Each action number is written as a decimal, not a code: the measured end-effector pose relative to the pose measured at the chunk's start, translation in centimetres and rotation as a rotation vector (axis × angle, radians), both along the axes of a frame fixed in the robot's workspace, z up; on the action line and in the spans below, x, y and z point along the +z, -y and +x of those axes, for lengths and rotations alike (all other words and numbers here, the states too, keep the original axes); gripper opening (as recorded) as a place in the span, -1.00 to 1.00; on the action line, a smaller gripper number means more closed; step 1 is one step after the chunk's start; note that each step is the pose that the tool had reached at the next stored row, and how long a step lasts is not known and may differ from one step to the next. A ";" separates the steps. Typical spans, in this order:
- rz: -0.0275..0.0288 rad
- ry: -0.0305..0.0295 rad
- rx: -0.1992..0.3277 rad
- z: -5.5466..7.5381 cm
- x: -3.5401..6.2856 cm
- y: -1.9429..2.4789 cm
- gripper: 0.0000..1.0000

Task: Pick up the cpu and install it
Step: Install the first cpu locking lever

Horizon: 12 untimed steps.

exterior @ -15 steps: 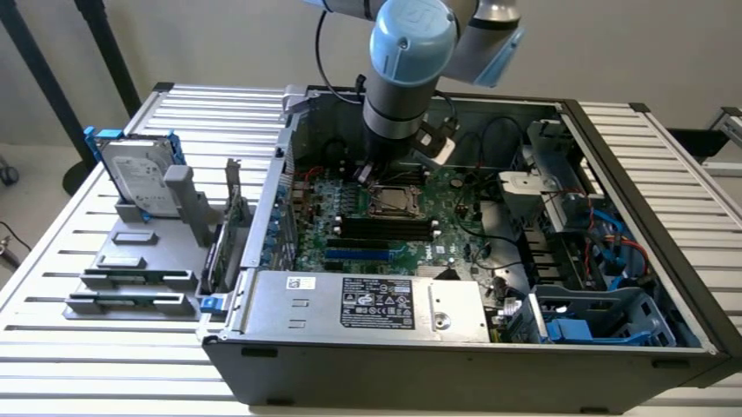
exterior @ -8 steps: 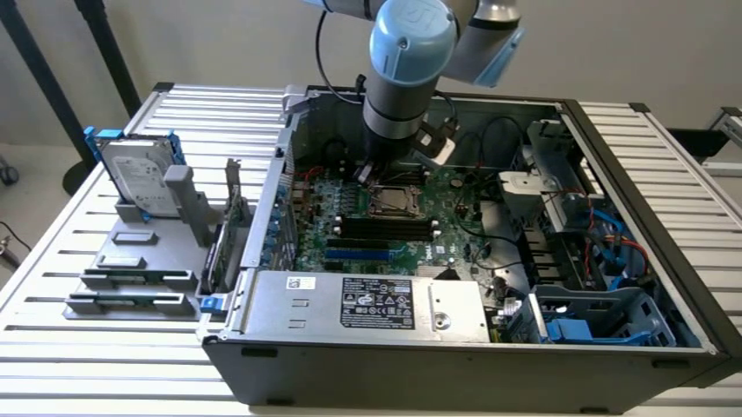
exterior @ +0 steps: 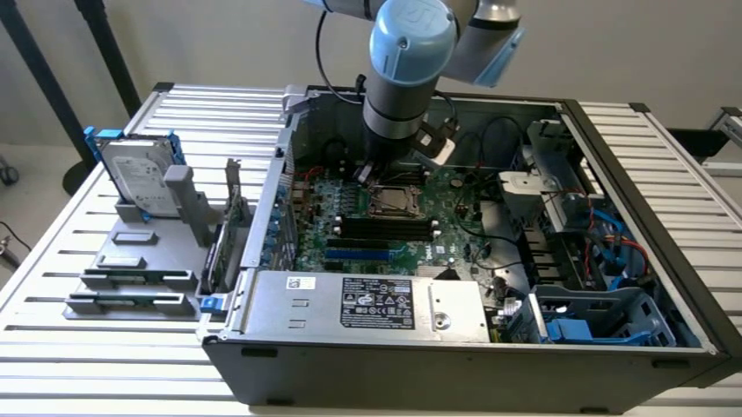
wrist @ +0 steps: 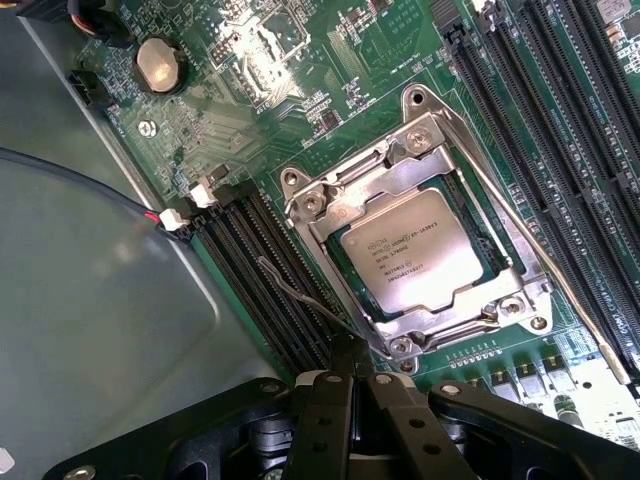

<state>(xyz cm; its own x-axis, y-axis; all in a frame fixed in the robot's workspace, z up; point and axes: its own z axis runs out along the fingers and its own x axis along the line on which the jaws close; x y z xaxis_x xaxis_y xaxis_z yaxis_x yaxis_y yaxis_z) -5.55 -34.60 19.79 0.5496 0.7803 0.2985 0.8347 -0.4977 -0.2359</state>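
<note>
The cpu (wrist: 412, 262), a silver-grey square chip with printed text, lies flat in the motherboard socket, framed by the metal load plate (wrist: 330, 205). My gripper (wrist: 357, 372) is shut with nothing between its fingers. Its tips hover just off one corner of the socket, close to the end of a thin wire retention lever (wrist: 300, 298); I cannot tell whether they touch it. In the exterior view the arm reaches down into the open computer case, with the gripper (exterior: 374, 171) just above the socket and cpu (exterior: 395, 199).
Black memory slots (wrist: 560, 150) flank the socket on both sides. A silver power supply (exterior: 371, 304) fills the case front, and cables and drive cages (exterior: 614, 234) sit at the exterior view's right. A hard drive in a blue bracket (exterior: 137, 178) stands on a grey holder (exterior: 128, 278) outside the case.
</note>
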 end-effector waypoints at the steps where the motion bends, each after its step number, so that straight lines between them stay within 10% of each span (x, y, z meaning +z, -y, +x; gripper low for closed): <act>1: 0.0000 -0.0002 0.000 0.0 0.00 0.00 -0.79; 12: 0.0000 -0.0013 0.000 0.1 -0.18 0.01 -0.79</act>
